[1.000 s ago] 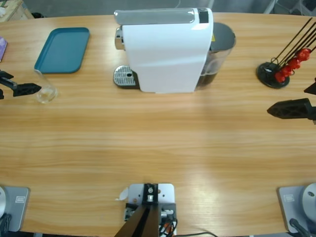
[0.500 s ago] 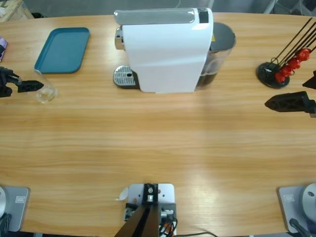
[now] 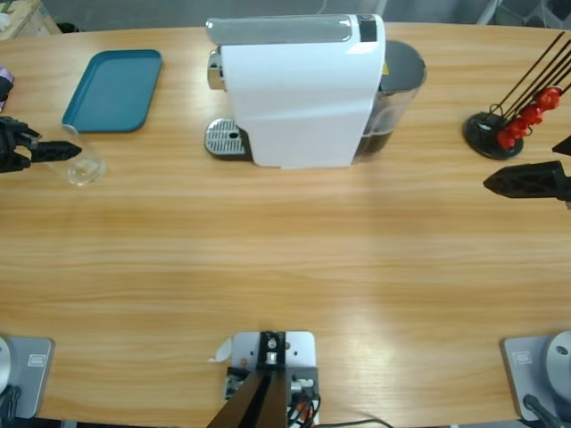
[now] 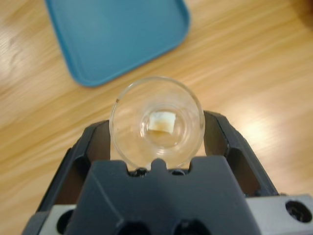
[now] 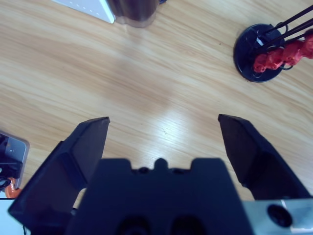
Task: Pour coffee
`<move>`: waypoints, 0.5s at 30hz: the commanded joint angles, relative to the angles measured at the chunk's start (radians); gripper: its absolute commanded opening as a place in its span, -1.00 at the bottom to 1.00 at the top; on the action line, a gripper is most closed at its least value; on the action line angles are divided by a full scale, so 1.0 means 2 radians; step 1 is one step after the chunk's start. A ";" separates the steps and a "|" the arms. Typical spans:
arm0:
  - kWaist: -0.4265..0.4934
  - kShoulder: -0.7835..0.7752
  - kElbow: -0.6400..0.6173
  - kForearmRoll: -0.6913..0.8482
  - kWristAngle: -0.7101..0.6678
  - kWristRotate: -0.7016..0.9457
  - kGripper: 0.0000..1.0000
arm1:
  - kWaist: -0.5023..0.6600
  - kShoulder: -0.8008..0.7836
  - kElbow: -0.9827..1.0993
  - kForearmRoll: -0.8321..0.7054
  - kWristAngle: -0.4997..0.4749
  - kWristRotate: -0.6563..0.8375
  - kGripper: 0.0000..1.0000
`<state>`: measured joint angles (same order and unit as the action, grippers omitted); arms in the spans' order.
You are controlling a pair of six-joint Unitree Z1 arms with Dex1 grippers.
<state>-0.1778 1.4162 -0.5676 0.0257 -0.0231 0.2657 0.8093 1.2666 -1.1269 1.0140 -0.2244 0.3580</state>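
At the table's left edge we see our left gripper (image 4: 156,134) with its jaws on either side of a small clear glass (image 4: 156,122), touching its walls. The glass stands on the wood just beside the teal tray (image 3: 113,89). A small whitish square piece lies at its bottom. Our right gripper (image 5: 164,129) hangs over bare wood at the right edge, jaws spread wide and holding nothing, near the black stand of red pods (image 3: 500,134). The white machine (image 3: 299,89) stands at the back, middle.
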 commanded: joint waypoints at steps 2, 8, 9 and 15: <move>-0.027 -0.053 0.005 0.013 -0.101 0.067 -1.00 | -0.007 -0.009 0.019 -0.012 -0.009 0.002 1.00; -0.091 0.002 -0.081 0.021 -0.126 0.086 -1.00 | -0.007 -0.011 0.027 -0.016 -0.010 0.004 1.00; -0.092 0.013 -0.096 0.021 -0.126 0.088 -1.00 | -0.007 -0.012 0.029 -0.017 -0.010 0.005 1.00; -0.124 0.082 -0.162 0.032 -0.130 0.098 -1.00 | -0.011 -0.019 0.046 -0.027 -0.019 0.006 1.00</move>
<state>-0.3619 1.4237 -0.7865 0.0610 -0.2584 0.4349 0.8092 1.2581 -1.0965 0.9857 -0.2377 0.3594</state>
